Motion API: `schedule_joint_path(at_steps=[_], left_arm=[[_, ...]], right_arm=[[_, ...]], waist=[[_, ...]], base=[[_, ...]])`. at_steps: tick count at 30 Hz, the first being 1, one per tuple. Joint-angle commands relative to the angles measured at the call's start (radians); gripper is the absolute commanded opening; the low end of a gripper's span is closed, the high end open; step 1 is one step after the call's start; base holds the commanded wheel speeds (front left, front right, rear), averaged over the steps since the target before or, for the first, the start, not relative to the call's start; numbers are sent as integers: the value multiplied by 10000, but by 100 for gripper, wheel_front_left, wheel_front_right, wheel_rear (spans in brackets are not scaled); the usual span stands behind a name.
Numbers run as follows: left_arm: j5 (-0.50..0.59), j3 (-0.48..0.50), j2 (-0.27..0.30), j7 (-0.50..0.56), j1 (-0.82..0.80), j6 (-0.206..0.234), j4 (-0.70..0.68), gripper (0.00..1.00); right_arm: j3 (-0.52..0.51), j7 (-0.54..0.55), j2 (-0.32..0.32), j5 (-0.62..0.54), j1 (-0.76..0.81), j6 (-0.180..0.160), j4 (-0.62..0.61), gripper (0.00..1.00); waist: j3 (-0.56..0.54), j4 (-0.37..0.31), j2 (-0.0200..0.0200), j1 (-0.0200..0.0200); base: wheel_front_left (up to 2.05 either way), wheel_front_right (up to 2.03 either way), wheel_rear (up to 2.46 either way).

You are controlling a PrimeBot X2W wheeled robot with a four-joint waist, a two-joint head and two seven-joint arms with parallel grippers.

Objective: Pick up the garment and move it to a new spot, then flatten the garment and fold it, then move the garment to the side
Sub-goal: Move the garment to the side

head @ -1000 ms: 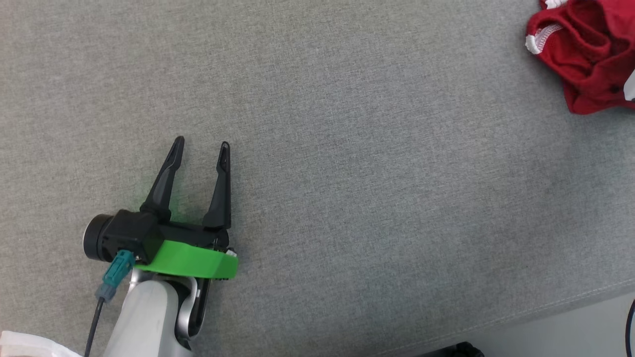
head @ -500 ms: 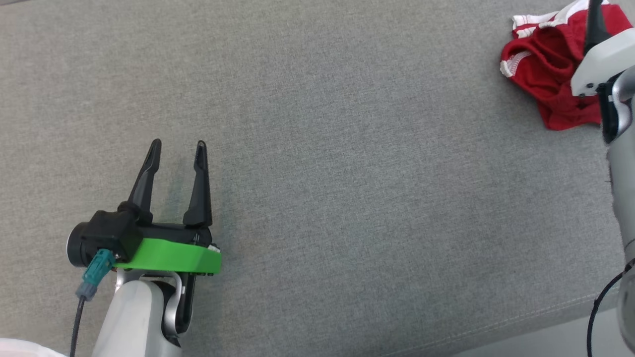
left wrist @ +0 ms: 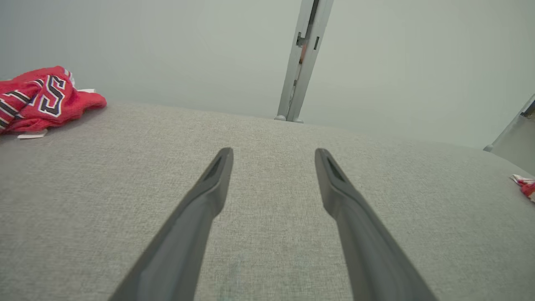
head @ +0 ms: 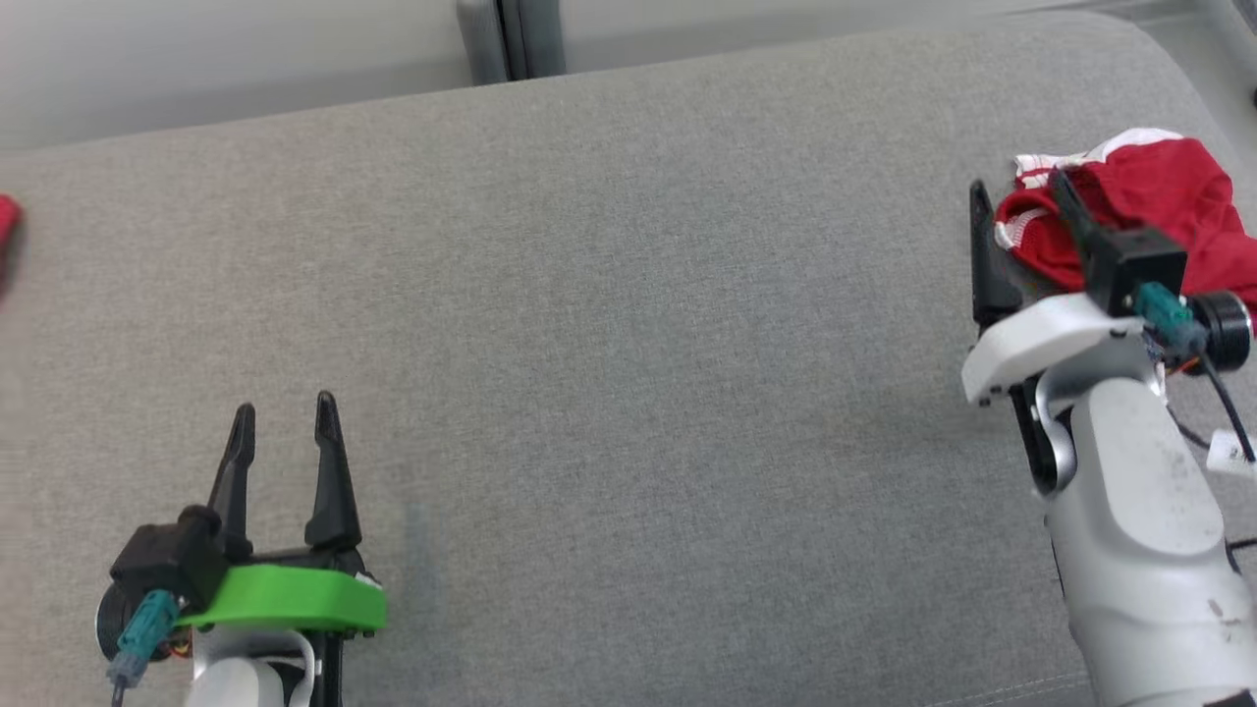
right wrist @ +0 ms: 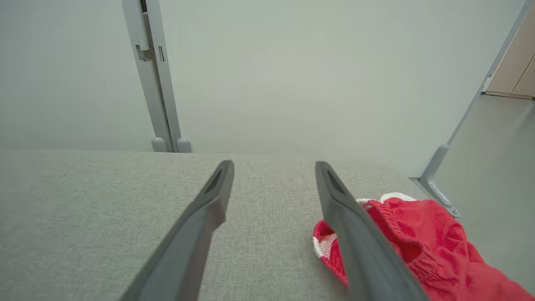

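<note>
at the near left of the head view, the left gripper (head: pixel 284 405) sits low over the grey cushion (head: pixel 628 295), its two dark tapered fingers spread and holding nothing; the left wrist view shows bare woven fabric between them (left wrist: pixel 273 152). at the near right the right gripper (head: pixel 1015 183) reaches farther up the cushion, fingers also apart and empty. its right finger crosses in front of a crumpled red cloth (head: pixel 1149 206) with white ribbed trim, and whether it touches the cloth cannot be told; in the right wrist view (right wrist: pixel 274 165) that cloth (right wrist: pixel 418 238) lies beside and behind the same finger. the garment (left wrist: pixel 42 98) is a rumpled red heap with navy white-edged lettering at the cushion's far left, well apart from both grippers, a white tag (left wrist: pixel 31 135) at its near edge; the head view catches just a red sliver of it (head: pixel 5 231). beyond the cushion's back edge a grey metal post (head: pixel 511 39) stands against a pale wall (head: pixel 245 59). half a second ago the head camera looked lower, and just the right arm's forearm and one fingertip showed at the frame's edge; the left fingers' spread looks the same.
</note>
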Motion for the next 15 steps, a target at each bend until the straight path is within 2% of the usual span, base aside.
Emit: schedule_joint_path(at_steps=[1, 8, 15], left_arm=[[-100, 13, -5, -5, 265, 19, 34, 100], [-439, -107, -2, -5, 1220, 109, 20, 100], [-597, -360, 1, -5, 1793, 176, 6, 100]], right_arm=[[42, -38, -5, 152, 492, -15, -282, 100], [741, -39, -2, 1288, 2611, -15, -1575, 100], [1050, -30, 0, 1464, 4168, -15, -2342, 100]], waist=[[-606, 478, 0, 0], [-1223, 727, 0, 0], [-1514, 828, 0, 0]], base=[[0, 0, 0], [0, 0, 0], [0, 0, 0]])
